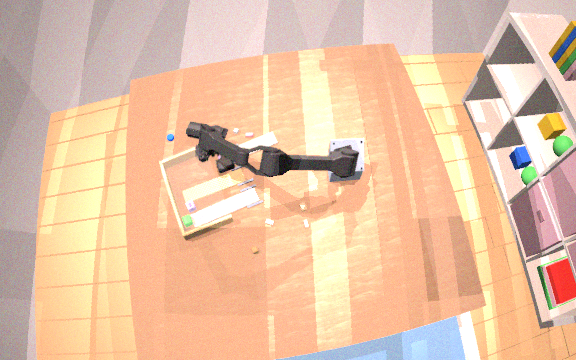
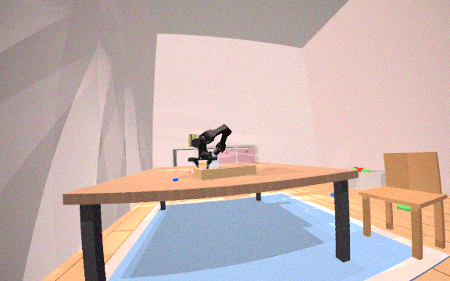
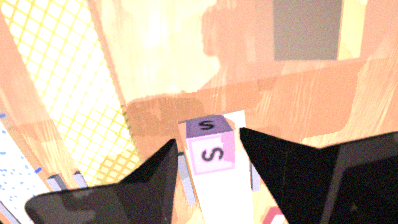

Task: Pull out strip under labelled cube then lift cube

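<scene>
The cube marked S (image 3: 213, 154) is lilac and sits on the far end of a plain white strip (image 3: 227, 200) (image 1: 266, 140). My gripper (image 3: 208, 138) (image 1: 214, 160) (image 2: 202, 162) is open and partly narrowed. Its fingers stand on either side of the cube, with gaps visible in the wrist view. A yellow cross-hatched strip (image 3: 65, 80) and a blue-dotted strip (image 3: 15, 165) lie to the left in the wrist view. Another lilac cube (image 1: 190, 205) and a green cube (image 1: 187, 220) are by the far ends of the other strips.
A low wooden tray wall (image 1: 172, 192) (image 2: 229, 172) bounds the strips. Thin grey guides (image 3: 187, 180) flank the white strip. A red and white piece (image 3: 274, 216) lies right of it. A blue piece (image 1: 170, 137) (image 2: 175, 179) and small pale blocks (image 1: 269, 222) lie outside the tray.
</scene>
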### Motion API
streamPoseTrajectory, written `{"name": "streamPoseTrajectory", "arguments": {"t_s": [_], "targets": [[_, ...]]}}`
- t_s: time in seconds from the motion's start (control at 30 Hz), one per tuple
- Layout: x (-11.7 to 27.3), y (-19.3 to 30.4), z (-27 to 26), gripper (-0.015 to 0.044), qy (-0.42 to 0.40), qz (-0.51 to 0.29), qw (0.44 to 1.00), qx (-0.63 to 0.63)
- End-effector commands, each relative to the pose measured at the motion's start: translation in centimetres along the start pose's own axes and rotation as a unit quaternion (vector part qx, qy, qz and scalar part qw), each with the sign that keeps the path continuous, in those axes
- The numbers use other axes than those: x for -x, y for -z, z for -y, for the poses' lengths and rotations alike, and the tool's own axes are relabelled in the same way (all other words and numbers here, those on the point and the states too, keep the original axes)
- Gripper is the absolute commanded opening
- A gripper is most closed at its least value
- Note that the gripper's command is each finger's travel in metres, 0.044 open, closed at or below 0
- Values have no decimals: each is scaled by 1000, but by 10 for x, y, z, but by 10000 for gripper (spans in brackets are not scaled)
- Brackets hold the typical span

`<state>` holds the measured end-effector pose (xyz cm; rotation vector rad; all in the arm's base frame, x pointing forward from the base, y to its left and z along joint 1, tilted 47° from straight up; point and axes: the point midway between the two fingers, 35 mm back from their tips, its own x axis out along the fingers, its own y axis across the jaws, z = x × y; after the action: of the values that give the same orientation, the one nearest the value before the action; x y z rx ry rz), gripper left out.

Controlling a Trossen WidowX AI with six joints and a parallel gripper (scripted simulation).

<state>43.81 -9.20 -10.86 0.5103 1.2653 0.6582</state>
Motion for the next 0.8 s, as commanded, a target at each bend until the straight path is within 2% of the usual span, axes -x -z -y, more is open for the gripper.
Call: {"name": "streamPoseTrajectory", "arguments": {"t_s": [0.0,0.1,0.37,0.5,0.77], "targets": [[0,0,0,224,0,0,1000,0],[0,0,0,145,0,0,1000,0],[0,0,0,92,0,0,1000,0],[2,2,-1,0,0,0,1000,0],[19,21,-10,0,0,0,1000,-2]]}}
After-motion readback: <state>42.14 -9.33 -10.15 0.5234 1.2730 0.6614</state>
